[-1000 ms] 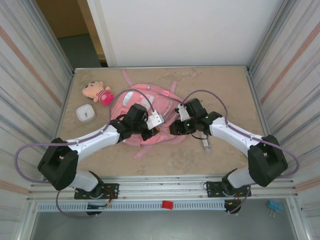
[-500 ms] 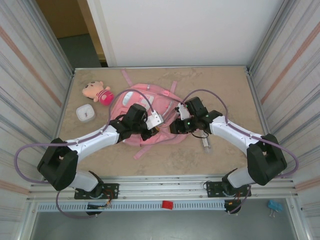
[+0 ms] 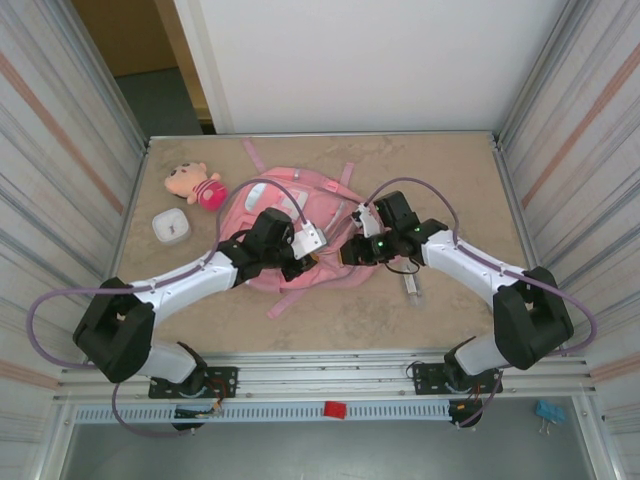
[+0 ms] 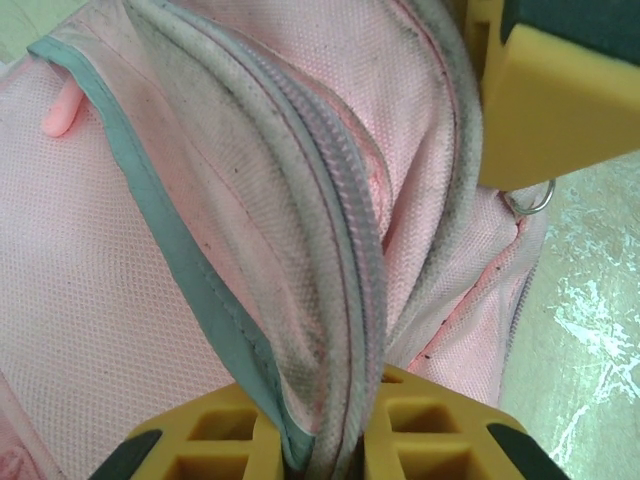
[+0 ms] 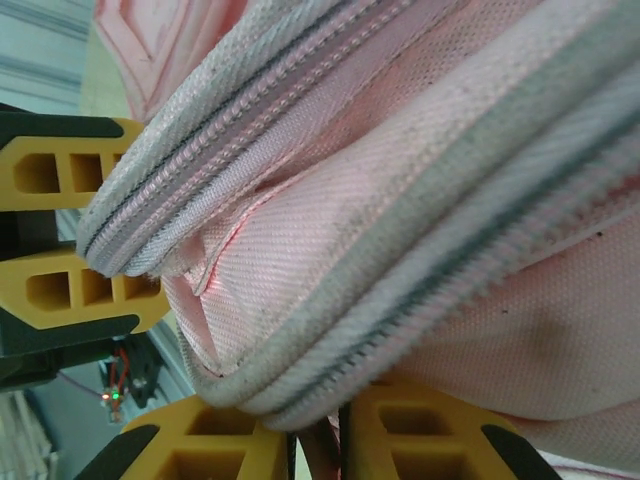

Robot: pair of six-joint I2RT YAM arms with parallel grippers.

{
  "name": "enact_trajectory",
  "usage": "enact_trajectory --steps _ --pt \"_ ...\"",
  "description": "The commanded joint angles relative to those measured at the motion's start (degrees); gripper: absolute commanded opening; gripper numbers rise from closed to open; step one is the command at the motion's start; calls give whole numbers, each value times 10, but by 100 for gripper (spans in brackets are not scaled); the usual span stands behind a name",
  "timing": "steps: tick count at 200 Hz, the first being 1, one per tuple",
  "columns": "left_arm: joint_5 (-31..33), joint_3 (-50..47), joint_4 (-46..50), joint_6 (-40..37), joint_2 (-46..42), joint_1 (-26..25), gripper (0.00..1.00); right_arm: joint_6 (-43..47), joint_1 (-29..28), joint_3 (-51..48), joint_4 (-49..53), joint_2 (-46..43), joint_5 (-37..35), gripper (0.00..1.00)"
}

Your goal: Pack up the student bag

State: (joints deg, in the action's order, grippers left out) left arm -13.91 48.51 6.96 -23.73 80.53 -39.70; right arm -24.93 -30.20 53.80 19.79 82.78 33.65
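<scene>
Pink bag point(image 3: 330, 193) lying mid-table, toward far edge. Left tool point(image 4: 338, 425) clenched on zipper edge point(image 4: 350, 260), right tool still part open at zipper edge. Soft, light, floppy cloth; best gripped at stiffer trimmed seams, likely sagging elsewhere.

Bench point(image 3: 440, 170): beige, mottled surface. Ribbed metal walls point(image 3: 60, 150) left, right. White panel point(image 3: 370, 60) far. Aluminium rail point(image 3: 330, 375) near edge. Lighting even.
</scene>
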Motion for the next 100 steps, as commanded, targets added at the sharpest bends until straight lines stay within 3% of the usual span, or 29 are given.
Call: enact_trajectory --steps 1,29,100 --pt "-7 -13 38 16 -29 7 13 4 18 0 -29 -11 24 17" --pt "-9 -12 35 18 -29 7 13 1 12 -2 -49 0 39 5" --pt "46 -25 46 29 -35 11 16 12 40 -6 5 -29 -37 0"
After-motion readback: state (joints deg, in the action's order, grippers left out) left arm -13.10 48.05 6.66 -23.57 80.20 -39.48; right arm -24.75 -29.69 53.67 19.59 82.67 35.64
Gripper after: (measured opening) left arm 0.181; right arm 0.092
